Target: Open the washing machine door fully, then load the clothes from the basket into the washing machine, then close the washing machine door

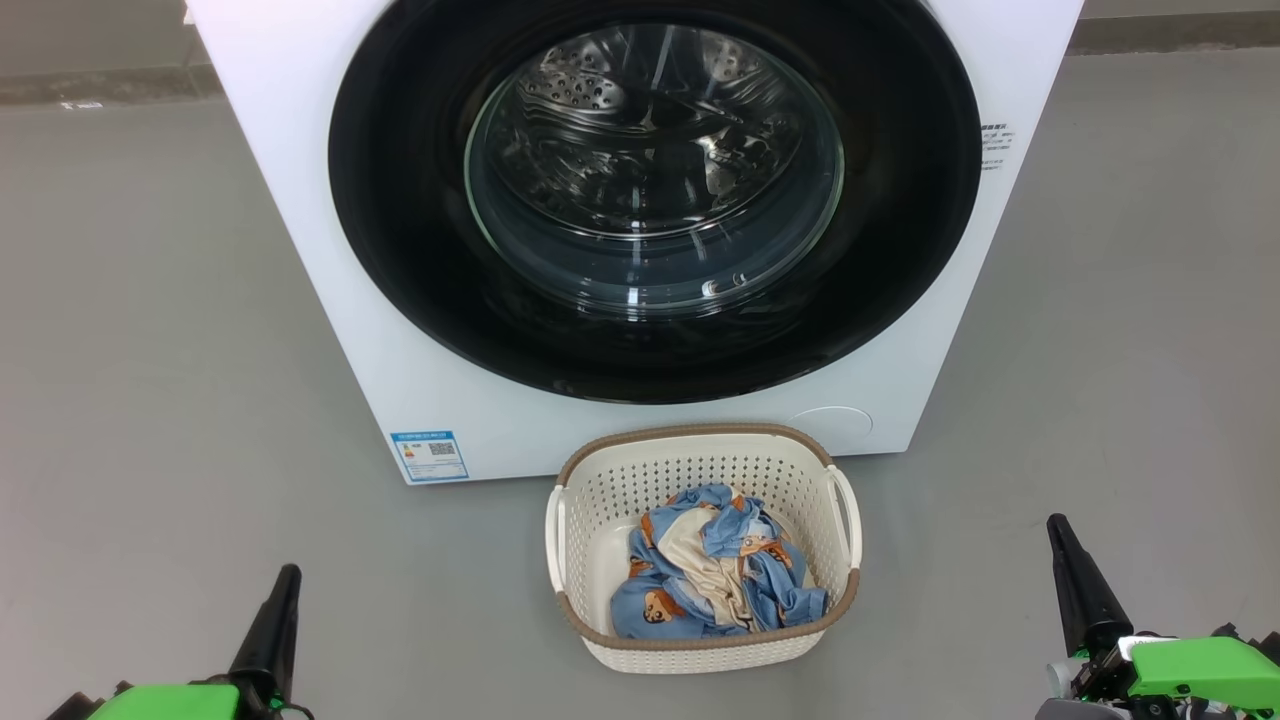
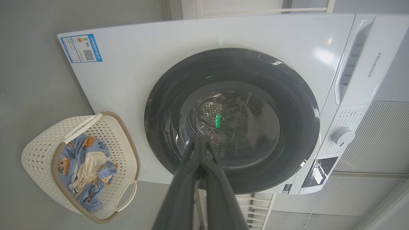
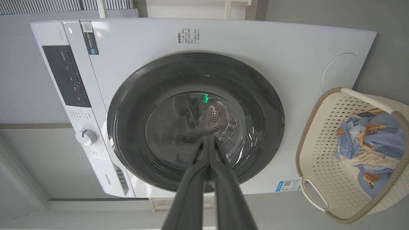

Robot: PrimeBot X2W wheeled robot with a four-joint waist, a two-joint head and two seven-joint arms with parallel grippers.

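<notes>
The white washing machine point(image 1: 300, 200) stands ahead with its round black-rimmed door point(image 1: 400, 200) shut flat against the front; the steel drum shows through the glass. On the floor just before it sits the cream basket point(image 1: 700, 470) holding the light-blue bear-print clothes point(image 1: 715, 575). My left gripper point(image 1: 285, 575) rests shut at the lower left, well left of the basket. My right gripper point(image 1: 1057, 525) rests shut at the lower right. Each wrist view shows its own fingers pressed together, left gripper point(image 2: 201, 139) and right gripper point(image 3: 208, 139), pointing at the door point(image 2: 166, 105) point(image 3: 134, 95), with the basket point(image 2: 41, 140) point(image 3: 319, 134) off to the side.
Grey floor point(image 1: 150, 350) spreads on both sides of the machine. A blue label sticker point(image 1: 430, 455) marks the machine's lower left corner. A control panel with a knob point(image 2: 342, 135) runs along the machine's top. A slatted wall stands behind it.
</notes>
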